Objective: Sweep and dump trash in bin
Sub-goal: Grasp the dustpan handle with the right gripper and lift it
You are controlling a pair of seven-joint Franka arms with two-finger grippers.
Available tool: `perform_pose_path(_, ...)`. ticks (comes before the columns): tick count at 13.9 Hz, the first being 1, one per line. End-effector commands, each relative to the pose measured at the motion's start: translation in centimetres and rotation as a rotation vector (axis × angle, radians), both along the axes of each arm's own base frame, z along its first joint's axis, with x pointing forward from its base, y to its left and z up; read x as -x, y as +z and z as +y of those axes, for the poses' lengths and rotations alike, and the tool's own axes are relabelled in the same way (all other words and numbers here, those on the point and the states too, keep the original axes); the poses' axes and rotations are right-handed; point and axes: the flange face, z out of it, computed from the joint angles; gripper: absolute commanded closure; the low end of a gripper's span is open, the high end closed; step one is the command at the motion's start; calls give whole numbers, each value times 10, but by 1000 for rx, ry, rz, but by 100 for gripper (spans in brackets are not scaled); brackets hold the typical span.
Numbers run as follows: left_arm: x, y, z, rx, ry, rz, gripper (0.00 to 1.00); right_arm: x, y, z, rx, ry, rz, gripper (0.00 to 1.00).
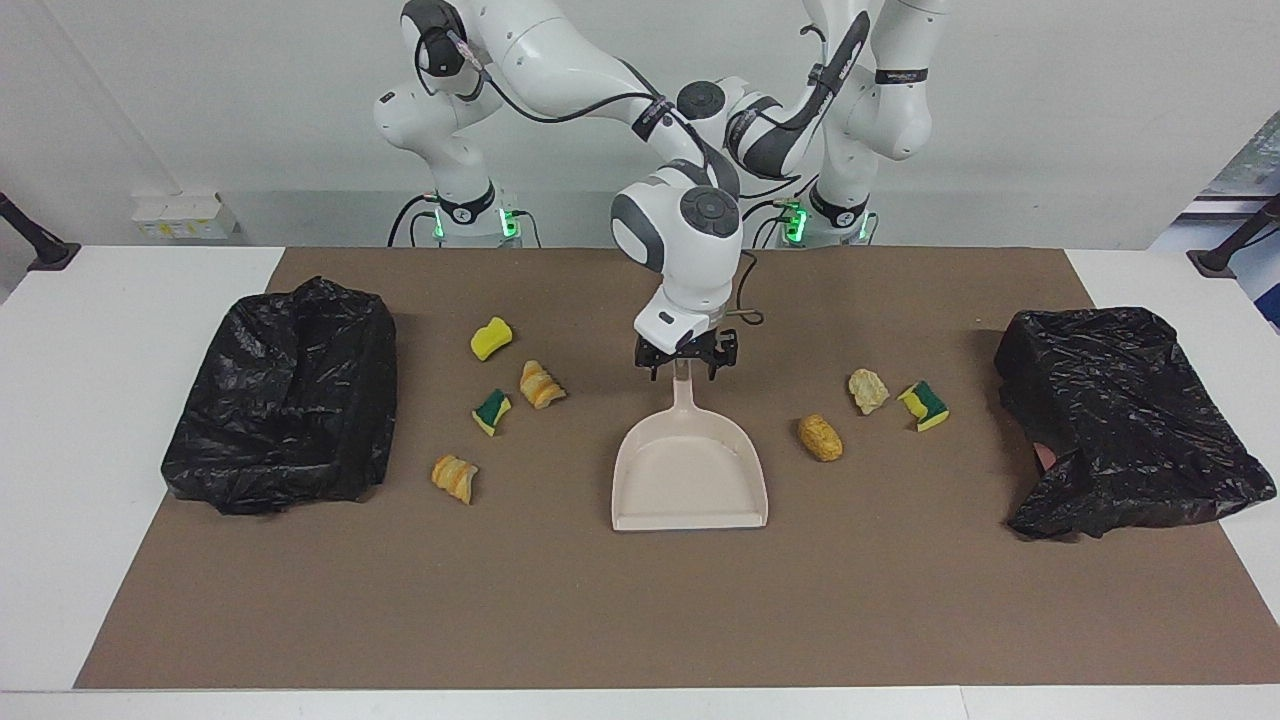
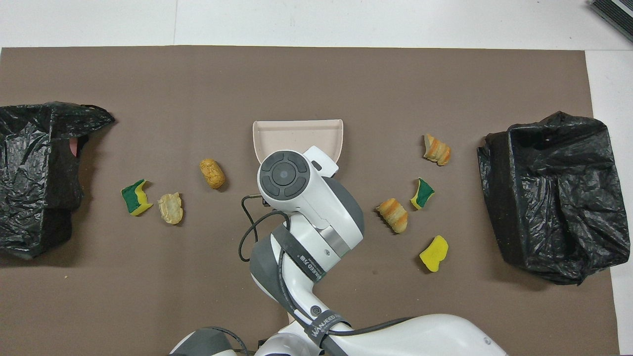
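You see a beige dustpan [image 1: 690, 480] on a brown mat [image 1: 640, 620] that covers a white table [image 1: 90, 400]. Two glossy black bin bags [image 1: 285, 395] [image 1: 1125, 420] sit at the mat's ends. The trash is yellow-and-green sponge chunks [image 1: 491, 412] [image 1: 925, 404], one plain yellow sponge [image 1: 491, 338], and orange-tan striped pastry lumps [image 1: 541, 385] [image 1: 455, 477].

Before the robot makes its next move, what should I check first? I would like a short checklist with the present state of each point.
1. Right gripper astride the handle of the beige plastic dustpan: ok.
2. Right gripper open, handle not yet gripped: ok.
3. Dustpan flat on the brown mat, empty: ok.
4. Seven small trash bits lie on the mat beside the dustpan: ok.
5. Black bag-lined bin at the right arm's end stands open: ok.
6. Left gripper, hidden by the right arm: cannot tell.
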Motion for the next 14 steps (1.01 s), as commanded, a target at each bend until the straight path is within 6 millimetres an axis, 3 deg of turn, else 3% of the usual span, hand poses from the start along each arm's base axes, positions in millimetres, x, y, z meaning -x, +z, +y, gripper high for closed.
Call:
perform_pose_path(1, -18, -2, 15, 1, 58, 15, 100, 13, 3, -8, -45, 18, 25, 29)
perform_pose_path(2, -20, 1, 14, 6, 56, 13, 100, 13, 2, -7, -48, 13, 32, 50)
perform_pose_path(3, -20, 2, 16, 2, 58, 19, 100, 12, 5, -6, -50, 6, 32, 79)
perform_pose_path(4, -23, 6, 17, 0, 63, 24, 100, 12, 6, -6, -52, 2, 29, 100)
perform_pose_path(7, -37, 16, 28, -11, 94, 29, 100, 10, 9, -7, -54, 9, 22, 100)
perform_pose_path(9, -50, 20, 41, -32, 110, 15, 100, 3, 24, -15, -60, 18, -6, 100)
perform_pose_path(14, -66, 32, 77, -123, 67, 8, 100, -29, 71, -72, -85, 351, -58, 100)
